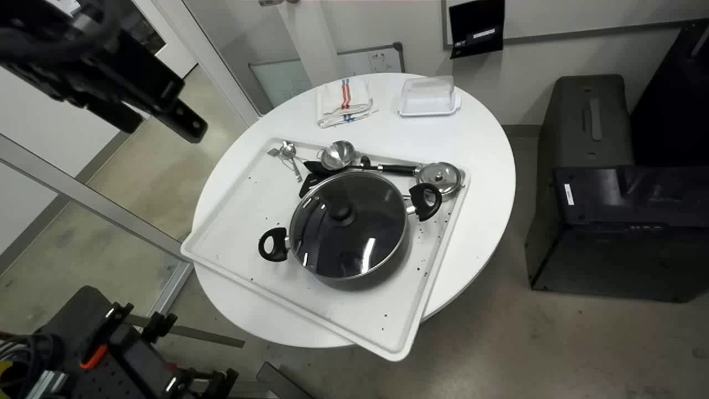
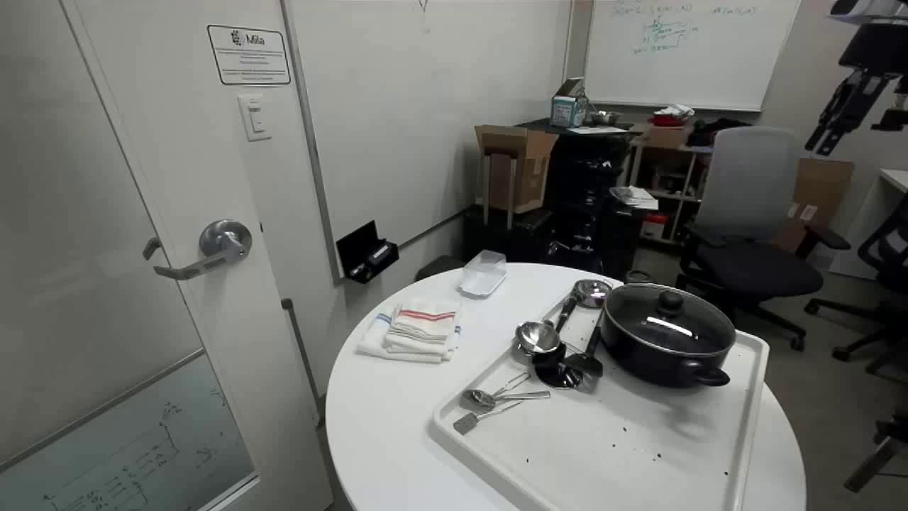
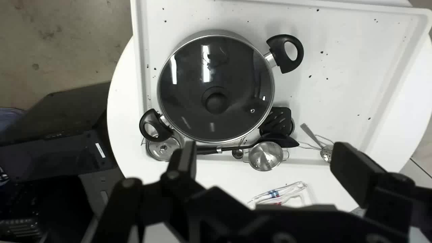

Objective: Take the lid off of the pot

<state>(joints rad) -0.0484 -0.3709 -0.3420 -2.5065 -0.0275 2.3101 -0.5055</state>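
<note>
The wide black pot [image 1: 396, 260] stands on a white tray with a black loop handle on each side. It also shows in an exterior view [image 2: 649, 365] and in the wrist view [image 3: 282, 55]. The round dark glass lid [image 1: 360, 238], with a metal rim and a black central knob [image 1: 339, 211], lies on the pot and covers it. The lid [image 3: 216, 74] and knob [image 3: 216, 103] are fully visible in the wrist view. My gripper [image 3: 265, 152] is open and empty, well above the table and away from the lid. It shows at the upper left in an exterior view [image 1: 163, 123].
The white tray [image 1: 243, 277] sits on a round white table [image 1: 482, 166]. Beside the pot lie a small metal colander [image 3: 265, 156], a small lidded metal pan [image 1: 439, 178], black utensils [image 2: 585, 363] and small strainers [image 2: 482, 399]. Folded towels [image 2: 422, 330] and a clear container [image 2: 484, 273] stand behind.
</note>
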